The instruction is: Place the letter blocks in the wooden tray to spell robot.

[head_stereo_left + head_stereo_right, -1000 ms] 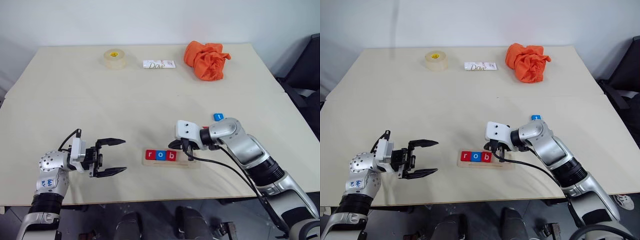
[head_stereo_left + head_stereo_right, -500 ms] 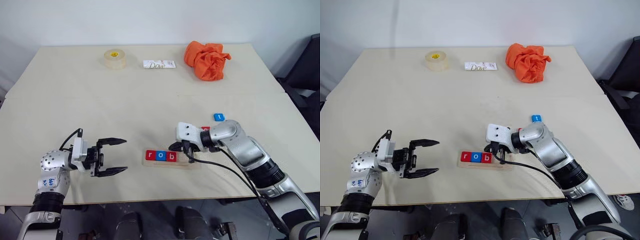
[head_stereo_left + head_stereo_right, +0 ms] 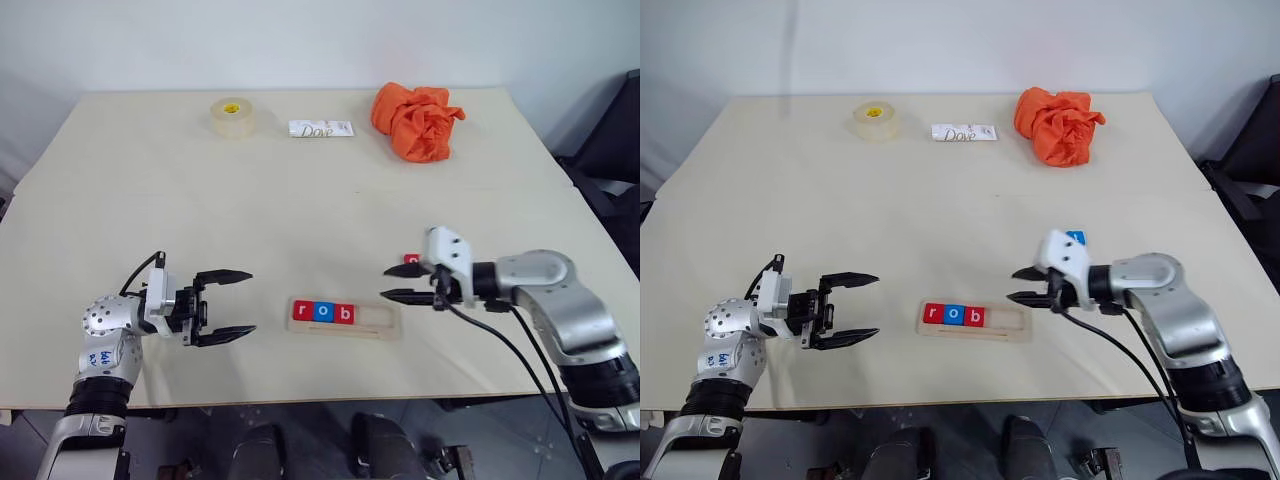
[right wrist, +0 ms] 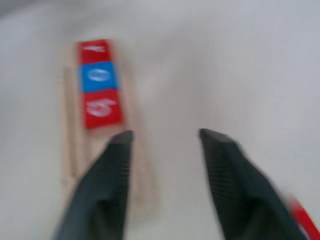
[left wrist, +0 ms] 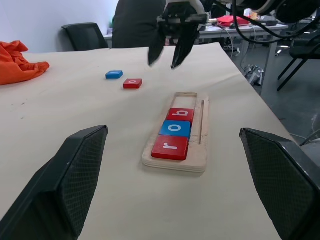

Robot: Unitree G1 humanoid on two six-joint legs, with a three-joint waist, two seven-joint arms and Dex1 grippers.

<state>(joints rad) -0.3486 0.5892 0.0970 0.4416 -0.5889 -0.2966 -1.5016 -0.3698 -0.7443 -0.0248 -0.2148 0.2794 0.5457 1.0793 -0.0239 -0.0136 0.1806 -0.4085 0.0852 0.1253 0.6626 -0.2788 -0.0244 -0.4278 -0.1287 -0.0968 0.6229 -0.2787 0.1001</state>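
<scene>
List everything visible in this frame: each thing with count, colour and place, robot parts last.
wooden tray: one, pale wood, near table edge, centre.
letter blocks in tray: three, red r, blue o, red b, filling its left part.
loose letter blocks: two, one red, one blue, on the table beyond the tray's right end.
tape roll: one, yellowish, far side.
Dove packet: one, white, far side.
cloth: one, orange, crumpled, far right.
table: one, beige.
left gripper: open, empty.
right gripper: open, empty.

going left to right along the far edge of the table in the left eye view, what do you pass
tape roll → Dove packet → orange cloth
</scene>
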